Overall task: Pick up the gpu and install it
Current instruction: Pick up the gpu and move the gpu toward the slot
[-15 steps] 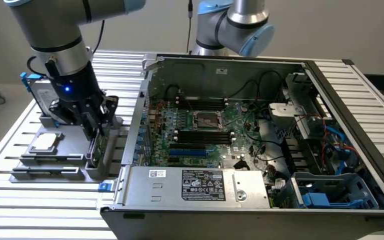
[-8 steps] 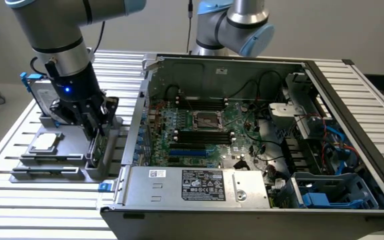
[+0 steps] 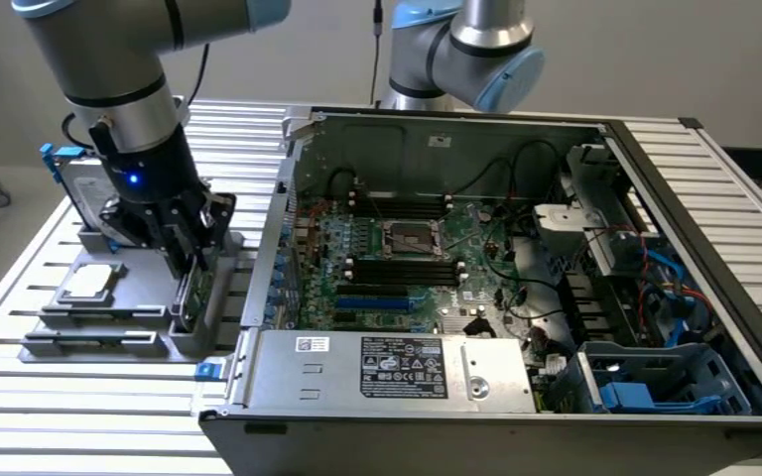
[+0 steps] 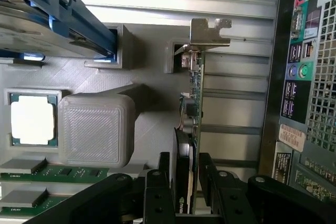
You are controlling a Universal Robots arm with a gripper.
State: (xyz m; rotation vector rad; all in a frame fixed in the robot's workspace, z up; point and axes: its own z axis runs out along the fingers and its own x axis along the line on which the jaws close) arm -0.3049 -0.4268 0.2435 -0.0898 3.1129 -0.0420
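Wrist view: the gpu point(image 4: 192, 103) is seen standing on edge in the grey holder point(image 4: 142, 72), beside the open computer case point(image 3: 460, 129). The pick-up is judged in hand. The gripper point(image 4: 185, 177) is narrowed onto the card, both faces pinched. A straight pull clear of the slot is called for.

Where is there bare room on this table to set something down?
Bare slats of the table lie between the grey holder and the near edge, and at the exterior view's right of the computer case. Crowded: the holder itself, where the hand grips the gpu.
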